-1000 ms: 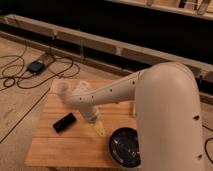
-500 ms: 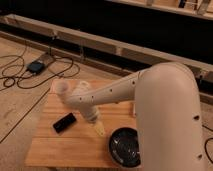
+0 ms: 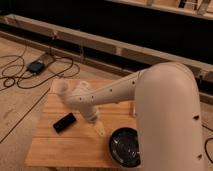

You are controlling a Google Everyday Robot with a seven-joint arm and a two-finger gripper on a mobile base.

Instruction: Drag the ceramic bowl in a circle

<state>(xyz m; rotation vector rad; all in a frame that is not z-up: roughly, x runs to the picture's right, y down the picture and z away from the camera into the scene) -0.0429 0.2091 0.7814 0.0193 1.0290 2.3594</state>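
Note:
The ceramic bowl (image 3: pixel 125 146) is round, glossy and black, and sits on the wooden table (image 3: pixel 60 150) near its front right edge. Part of its right side is hidden behind my white arm. My gripper (image 3: pixel 99 129) hangs from the arm over the middle of the table. It sits just left of and slightly behind the bowl's rim, low near the tabletop. It does not touch the bowl.
A small flat black slab (image 3: pixel 65 122) lies on the table left of the gripper. A translucent white cup (image 3: pixel 61 88) stands at the table's back left corner. Cables and a dark box (image 3: pixel 36 66) lie on the floor to the left. A dark wall runs behind.

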